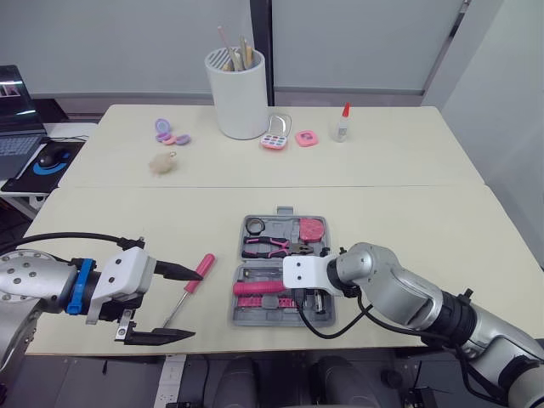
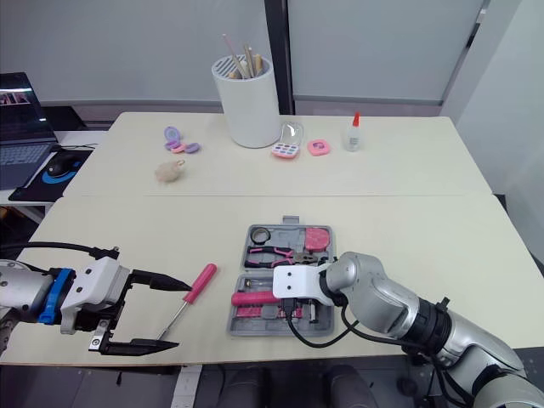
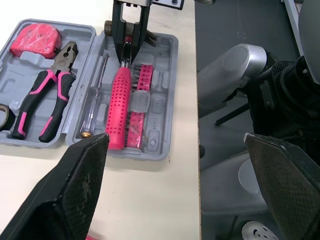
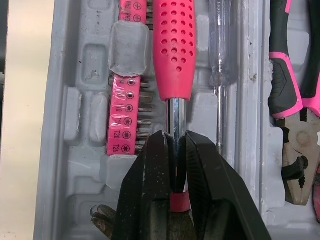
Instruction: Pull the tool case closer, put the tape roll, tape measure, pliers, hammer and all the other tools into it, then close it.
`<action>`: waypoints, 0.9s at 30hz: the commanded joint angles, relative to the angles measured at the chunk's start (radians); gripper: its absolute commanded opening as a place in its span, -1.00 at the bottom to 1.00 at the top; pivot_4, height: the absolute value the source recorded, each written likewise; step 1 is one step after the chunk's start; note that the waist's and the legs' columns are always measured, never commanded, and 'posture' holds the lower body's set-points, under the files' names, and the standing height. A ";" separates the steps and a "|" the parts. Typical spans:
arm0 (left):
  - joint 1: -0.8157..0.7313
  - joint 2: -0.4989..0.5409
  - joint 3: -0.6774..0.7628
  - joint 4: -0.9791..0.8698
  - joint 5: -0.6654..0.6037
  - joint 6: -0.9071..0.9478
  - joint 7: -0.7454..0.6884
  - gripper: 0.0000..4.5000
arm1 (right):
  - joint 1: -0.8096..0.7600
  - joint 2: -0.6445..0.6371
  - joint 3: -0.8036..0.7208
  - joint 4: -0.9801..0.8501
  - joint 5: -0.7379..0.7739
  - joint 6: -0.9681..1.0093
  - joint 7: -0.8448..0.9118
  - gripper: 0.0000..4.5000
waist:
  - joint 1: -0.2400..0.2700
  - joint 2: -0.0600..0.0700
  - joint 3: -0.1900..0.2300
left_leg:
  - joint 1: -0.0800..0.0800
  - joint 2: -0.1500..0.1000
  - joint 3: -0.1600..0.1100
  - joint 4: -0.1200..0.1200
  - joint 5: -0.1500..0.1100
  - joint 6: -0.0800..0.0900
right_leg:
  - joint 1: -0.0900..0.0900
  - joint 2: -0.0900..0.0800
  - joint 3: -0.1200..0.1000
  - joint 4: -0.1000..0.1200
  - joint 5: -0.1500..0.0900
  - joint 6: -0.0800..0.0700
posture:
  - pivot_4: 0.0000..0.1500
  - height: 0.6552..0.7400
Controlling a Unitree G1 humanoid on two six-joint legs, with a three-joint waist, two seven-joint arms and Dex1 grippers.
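fingers of right gripper (image 4: 177, 139) tight on hammer (image 4: 172, 50), left gripper (image 1: 194, 303) wide, bit strip (image 4: 122, 120) with t20, t25

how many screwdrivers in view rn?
2. A pink-handled screwdriver lies on the table left of the tool case; a clear-handled screwdriver sits in the case beside the hammer. The right arm may hide others.

Silver arms (image 1: 399, 293); white wrist housings (image 1: 127, 272); blue band (image 1: 79, 285); black cables (image 1: 68, 240), pincer fingers (image 1: 174, 271).
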 commanded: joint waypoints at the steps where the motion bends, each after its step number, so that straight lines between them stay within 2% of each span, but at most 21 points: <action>1: -0.004 0.017 0.040 -0.016 0.002 -0.007 0.005 1.00 | -0.022 0.004 -0.004 -0.008 -0.021 -0.020 -0.004 -0.90 | 0.000 0.000 0.000 | 0.000 0.000 0.000 0.000 0.000 0.000 | 0.000 0.000 0.000 0.000 0.000 0.000 | 1.00 1.00; 27: 0.016 0.007 0.048 -0.023 0.010 -0.013 0.026 1.00 | 0.015 0.033 0.004 0.044 -0.057 -0.063 0.014 -0.90 | -0.001 -0.001 0.000 | 0.000 0.000 0.000 0.000 0.000 0.000 | 0.000 0.000 0.000 0.000 0.000 0.000 | 1.00 1.00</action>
